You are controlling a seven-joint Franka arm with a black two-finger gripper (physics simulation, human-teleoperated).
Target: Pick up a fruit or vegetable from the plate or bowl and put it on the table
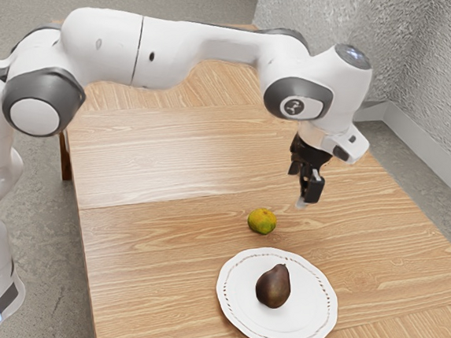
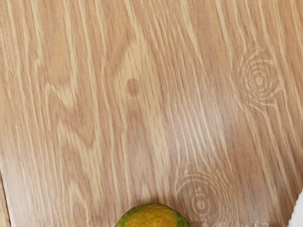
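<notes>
The black gripper [image 1: 308, 196] hangs above the table, toward the exterior view's right from a yellow-green citrus fruit [image 1: 262, 221]. That fruit rests on the bare wood beside the plate, apart from the gripper. A dark brown pear [image 1: 274, 286] lies on the white plate [image 1: 319, 319]. From the wrist camera, the top of the citrus fruit [image 2: 152, 217] appears at the lower edge, and a bit of the plate's white rim [image 2: 298, 213] is at the side. How far apart the gripper's two sides stand is unclear.
The wooden table [image 1: 162, 261] extends around the plate and fruit. Its long edge borders the grey floor [image 1: 49, 232] near the arm's base. A rough grey wall [image 1: 440, 95] rises beyond the table at the exterior view's right.
</notes>
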